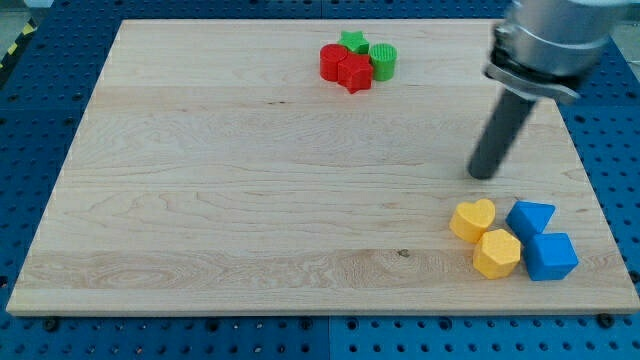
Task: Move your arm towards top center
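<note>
My tip (484,174) holds nothing and sits at the right of the wooden board (250,200), just above the yellow heart (473,219) and blue blocks (540,240). The red and green blocks (357,61) sit top center, far from it.

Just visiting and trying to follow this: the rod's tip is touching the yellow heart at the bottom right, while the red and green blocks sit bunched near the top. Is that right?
Not quite. In the camera view my tip rests on bare board above the yellow heart, apart from it. The rest holds: the red and green blocks sit bunched near the view's top.
</note>
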Controlling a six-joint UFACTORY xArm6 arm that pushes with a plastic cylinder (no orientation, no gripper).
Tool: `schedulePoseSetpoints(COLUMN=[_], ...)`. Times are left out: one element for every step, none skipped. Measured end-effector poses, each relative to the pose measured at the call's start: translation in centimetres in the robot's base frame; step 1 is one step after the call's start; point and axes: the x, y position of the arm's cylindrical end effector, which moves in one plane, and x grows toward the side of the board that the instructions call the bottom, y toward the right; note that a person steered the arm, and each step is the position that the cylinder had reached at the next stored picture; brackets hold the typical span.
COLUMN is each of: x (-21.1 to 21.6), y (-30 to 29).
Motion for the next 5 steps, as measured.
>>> schedulePoseSetpoints(x=[-3.3, -5.4, -10.6, -18.1, -20.0], y=[-7.2, -15.8, -22.7, -21.9, -19.8])
